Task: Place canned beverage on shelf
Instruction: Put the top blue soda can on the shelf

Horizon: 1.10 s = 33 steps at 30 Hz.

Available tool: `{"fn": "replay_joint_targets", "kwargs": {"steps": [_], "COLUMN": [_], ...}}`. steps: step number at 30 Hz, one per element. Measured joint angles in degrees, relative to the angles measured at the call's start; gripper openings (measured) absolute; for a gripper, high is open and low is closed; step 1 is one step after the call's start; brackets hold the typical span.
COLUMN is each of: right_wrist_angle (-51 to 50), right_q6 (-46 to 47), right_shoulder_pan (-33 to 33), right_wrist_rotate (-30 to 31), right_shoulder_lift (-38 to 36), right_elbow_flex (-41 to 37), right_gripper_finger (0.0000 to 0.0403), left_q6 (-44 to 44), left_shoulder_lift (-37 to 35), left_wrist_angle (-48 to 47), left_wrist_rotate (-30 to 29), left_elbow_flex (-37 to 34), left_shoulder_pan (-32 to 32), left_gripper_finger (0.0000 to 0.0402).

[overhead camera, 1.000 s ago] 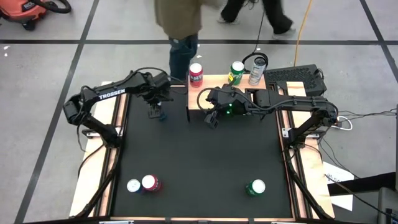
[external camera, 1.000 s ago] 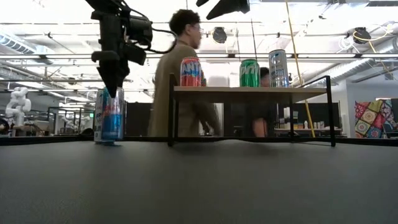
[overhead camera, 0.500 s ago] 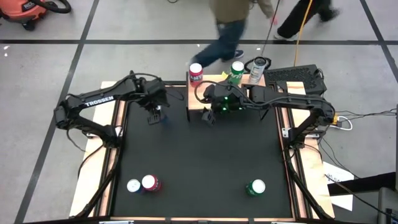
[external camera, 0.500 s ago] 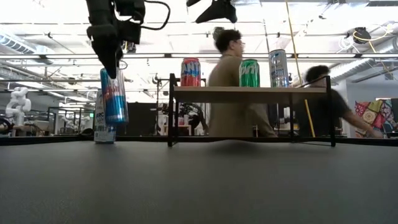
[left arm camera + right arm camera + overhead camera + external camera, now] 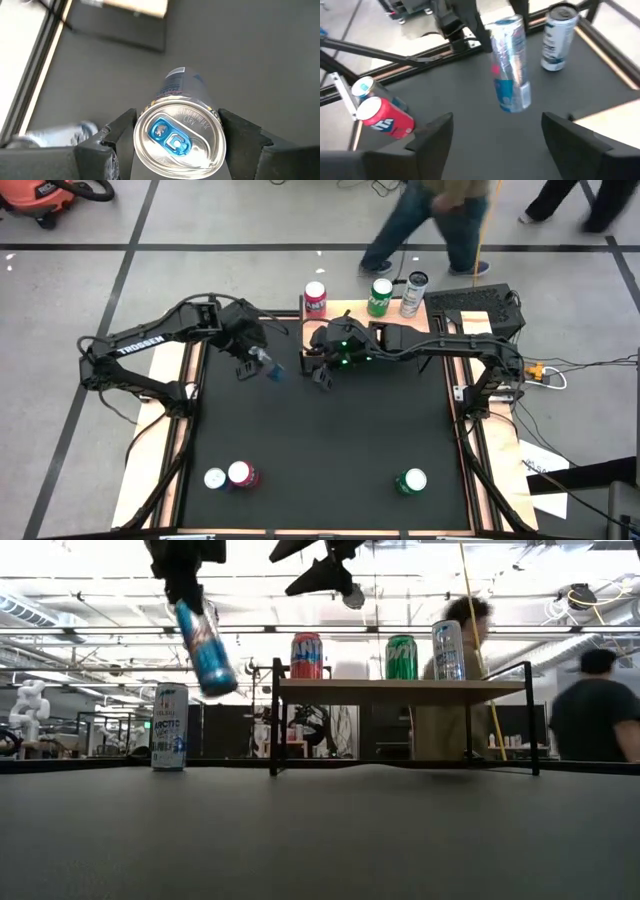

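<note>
Left gripper (image 5: 190,595): you see it pinching the slim blue-and-silver can (image 5: 205,648), tilted in mid-air.
Right gripper (image 5: 492,132): fingers spread, empty (facing that can).
Light wood shelf (image 5: 400,690): three upright cans.

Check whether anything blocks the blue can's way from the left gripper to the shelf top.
The right gripper hangs open in the air between the blue can, held tilted by the left gripper, and the shelf. On the plank, the red can stands nearest; the gap between it and the green can looks free.
</note>
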Motion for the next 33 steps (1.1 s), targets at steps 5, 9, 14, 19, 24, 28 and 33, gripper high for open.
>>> {"fn": "replay_joint_targets", "kwargs": {"steps": [5,9,14,19,24,28,33], "right_wrist_angle": [2.87,5.05,8.74,10.98,11.5,11.47,11.52], "right_q6": [0.05,-0.02,-1.52,-1.97,-1.41,0.7,1.65], "right_shoulder_pan": [0.02,0.0,0.02,0.02,0.04,0.31,0.44], "right_wrist_rotate": [-0.16,-0.03,-0.31,-4.63,-7.37,-7.57,-5.92], "right_shoulder_lift": [1.92,3.1,3.8,4.51,5.65,6.2,6.15], "right_elbow_flex": [0.0,-0.01,-0.03,0.0,0.0,0.0,0.0], "right_gripper_finger": [0.0331,0.0337,0.0329,0.0328,0.0327,0.0319,0.0273], "left_q6": [-0.06,-1.23,-3.06,-3.11,-4.73,-5.07,-6.09], "left_shoulder_lift": [0.0,0.02,0.02,0.04,0.04,0.04,0.04], "left_wrist_angle": [0.21,0.55,3.15,4.31,8.74,11.31,11.09], "left_wrist_rotate": [0.85,2.18,3.89,4.02,4.09,4.04,4.02], "left_elbow_flex": [4.05,5.91,7.16,7.56,7.58,7.61,7.61], "left_shoulder_pan": [-1.53,-3.0,-5.12,-7.37,-8.89,-9.73,-9.8], "left_gripper_finger": [0.0221,0.0222,0.0222,0.0222,0.0222,0.0222,0.0222]}}
